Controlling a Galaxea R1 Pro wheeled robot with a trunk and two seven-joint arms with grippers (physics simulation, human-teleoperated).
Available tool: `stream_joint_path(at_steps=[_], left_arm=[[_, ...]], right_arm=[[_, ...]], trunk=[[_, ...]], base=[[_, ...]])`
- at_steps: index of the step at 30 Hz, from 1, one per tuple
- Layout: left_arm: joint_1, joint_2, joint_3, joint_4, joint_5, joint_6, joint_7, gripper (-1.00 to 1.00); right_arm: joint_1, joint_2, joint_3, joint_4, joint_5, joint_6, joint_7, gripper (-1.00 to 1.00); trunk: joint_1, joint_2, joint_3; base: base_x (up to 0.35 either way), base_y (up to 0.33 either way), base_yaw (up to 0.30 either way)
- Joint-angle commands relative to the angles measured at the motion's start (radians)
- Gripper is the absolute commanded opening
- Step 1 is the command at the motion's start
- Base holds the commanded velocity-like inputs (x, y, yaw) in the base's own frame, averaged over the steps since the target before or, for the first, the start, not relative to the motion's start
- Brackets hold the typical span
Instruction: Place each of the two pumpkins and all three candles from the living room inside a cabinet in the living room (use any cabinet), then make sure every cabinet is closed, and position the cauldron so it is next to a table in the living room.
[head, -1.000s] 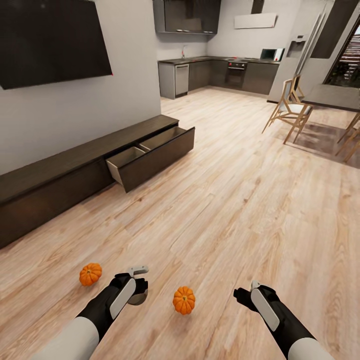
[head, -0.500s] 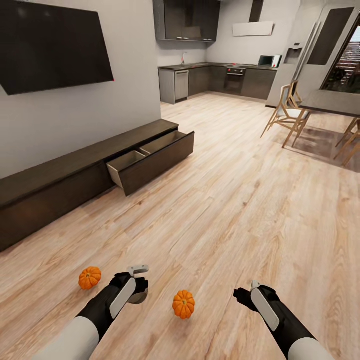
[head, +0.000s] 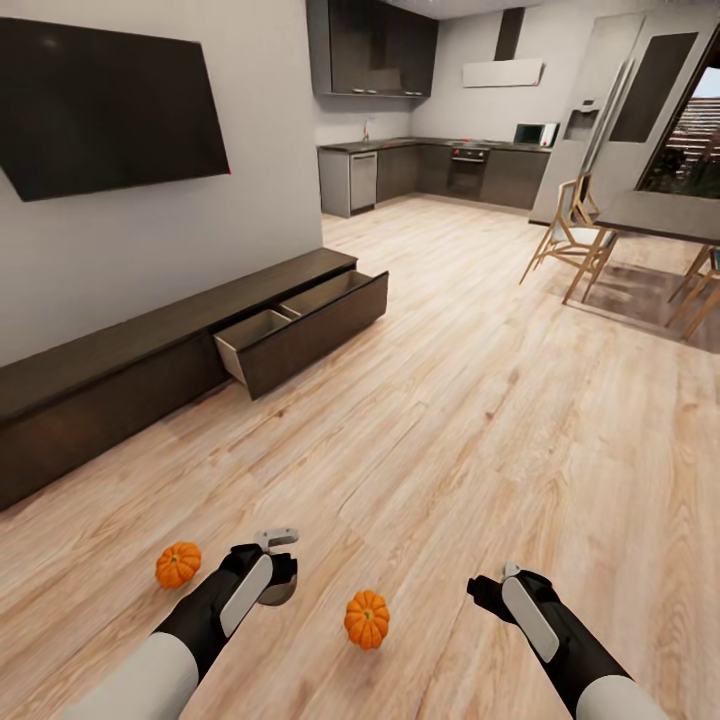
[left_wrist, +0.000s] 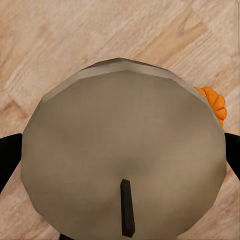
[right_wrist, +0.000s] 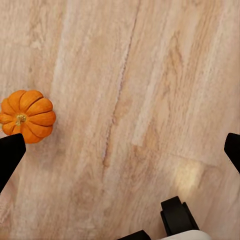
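Holding: our left gripper (head: 272, 585) is clamped on a beige candle (left_wrist: 125, 150) (wick visible).
Right gripper (right_wrist: 120, 150): fingers spread apart, empty above the plank floor (head: 480, 400).
Pumpkins: one (head: 367, 619) lies between our arms, another (head: 178, 564) outside the left arm.
Cabinet (head: 150, 370): drawer (head: 300, 335) pulled open.

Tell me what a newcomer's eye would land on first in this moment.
Two orange pumpkins on the plank floor: one outside the left arm, the other between the arms. The left gripper holds a beige candle. Farther off, the dark cabinet along the wall has a drawer pulled open.
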Motion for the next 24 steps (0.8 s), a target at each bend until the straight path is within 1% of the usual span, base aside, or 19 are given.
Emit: stream_joint_path(at_steps=[1,11,18,24], left_arm=[[-0.001,0.001,-0.004,-0.001,0.01,0.002,0.01,-1.0],[-0.001,0.0,-0.004,-0.002,0.01,0.002,0.01,-1.0],[-0.001,0.0,-0.004,-0.002,0.009,0.002,0.011,-1.0],[-0.001,0.0,-0.004,-0.001,0.007,0.002,0.012,-1.0]], right_arm=[[0.0,-0.002,0.005,-0.002,-0.01,0.002,-0.01,1.0],[0.0,-0.004,0.004,-0.002,-0.011,0.003,-0.009,1.0],[-0.001,-0.004,0.004,-0.002,-0.011,0.004,-0.01,1.0],[0.0,-0.005,0.004,-0.002,-0.011,0.004,-0.01,1.0]], trunk=[[0.0,0.0,0.001],[0.0,0.0,0.004],[0.0,0.0,0.009],[0.0,0.0,0.01]], base=[[0.17,-0.098,0.0],[0.24,-0.18,0.002],[0.258,-0.214,0.17],[0.255,-0.234,0.039]])
